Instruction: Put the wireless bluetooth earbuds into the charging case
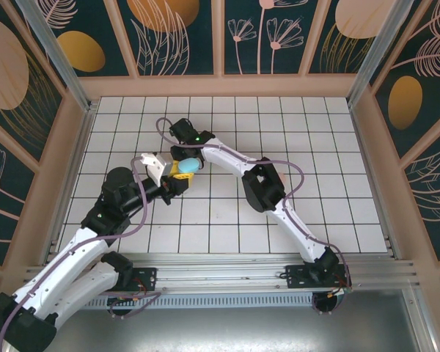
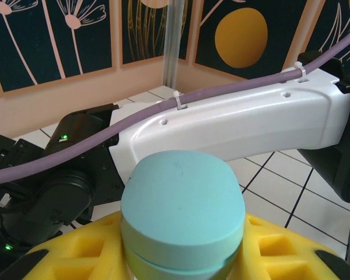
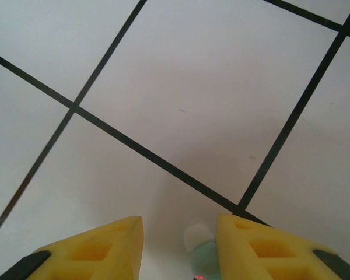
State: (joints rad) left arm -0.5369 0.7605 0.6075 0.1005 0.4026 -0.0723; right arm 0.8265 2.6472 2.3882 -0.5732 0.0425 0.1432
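White tiled table [image 1: 315, 147] with black grout lines fills the middle of the top view. Dark floral-print wall panels [image 1: 286, 33] box it in along the upper edge and both sides. Left arm [image 1: 81, 242], white and black, runs from lower left up to frame centre. Right arm [image 1: 268, 187] runs from lower right up and leftward to just above centre, so both wrists meet a little left of centre. Teal oval plastic charging case [image 1: 190, 166] sits at that meeting point, lid closed. In the left wrist view it takes the lower centre of the frame, held above the tiles, with the right arm's white link crossing behind it from left to right. Left gripper [image 2: 184, 251] is clamped on the case, one yellow finger against each side. Right gripper [image 3: 179, 227] points down at the tiles. Its yellow fingers are at the bottom edge of the right wrist view, jaws parted with bare tile showing between them. Tiny pale teal nub [image 3: 199, 252], an earbud, is at bottom centre of that view, just beside the finger on frame right and apart from the other finger. It is blurred, so I can't tell if it touches that finger or rests on the tile.
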